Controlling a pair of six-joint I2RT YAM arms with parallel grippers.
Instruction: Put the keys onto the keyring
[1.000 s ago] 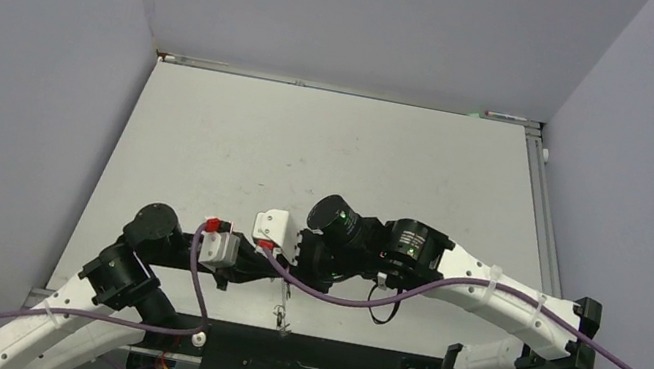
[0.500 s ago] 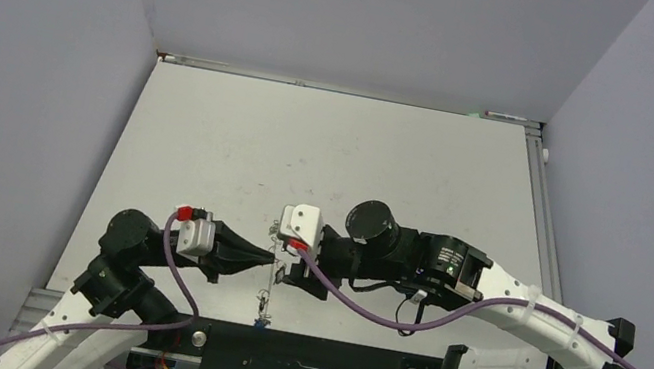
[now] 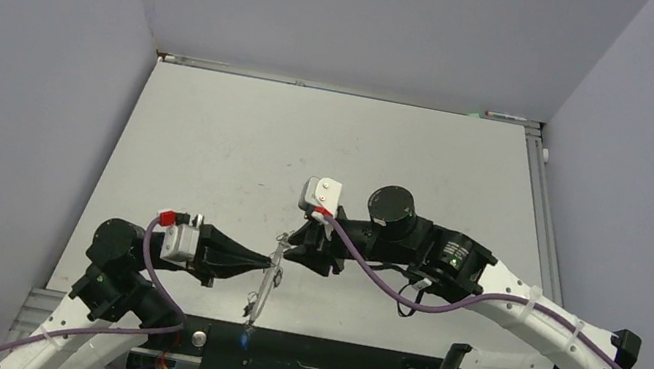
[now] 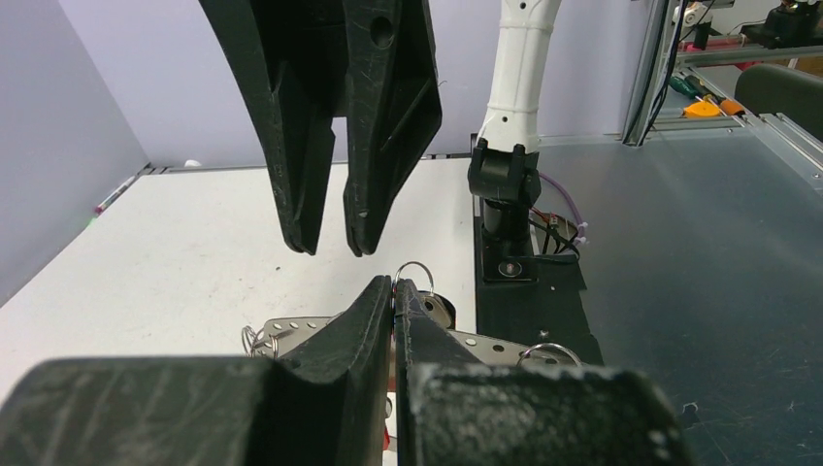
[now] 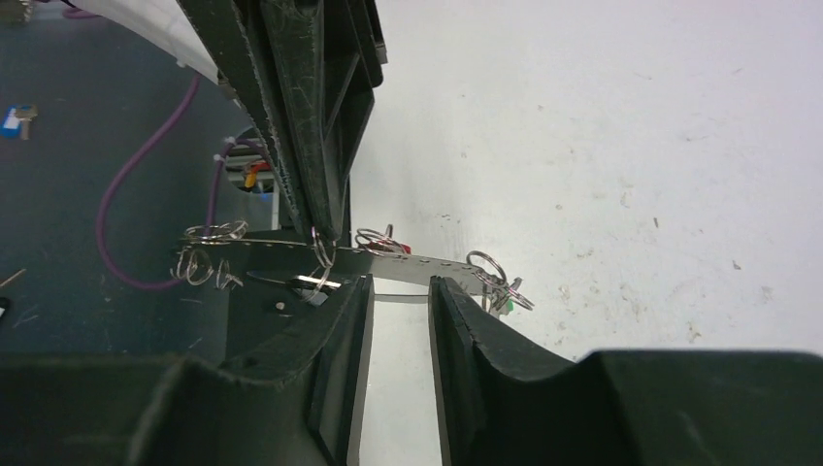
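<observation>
The left pincer (image 3: 275,261) is clamped shut on the keyring (image 3: 260,287), seemingly by one small wire ring. It holds the keyring in the air above the near edge of the desk (image 3: 238,149). I judge this is meant to present a fixed target while the rest hangs free. In the top view the keyring is only a thin grey line slanting down toward the arm bases. The right pincer (image 3: 294,246) faces it from the other side, fingers a little apart and gripping nothing. Its tips sit just beside the left one's, probably to take or steady the metal.

The left wrist view shows the wire ring poking out of the closed tips, with the right fingers hanging just above. The right wrist view shows the keyring side-on, as a flat holed band carrying split rings, a red tag (image 5: 399,249) and a green tag (image 5: 501,305). It also shows a blue-tagged key (image 5: 14,118) lying apart on the dark surface.
</observation>
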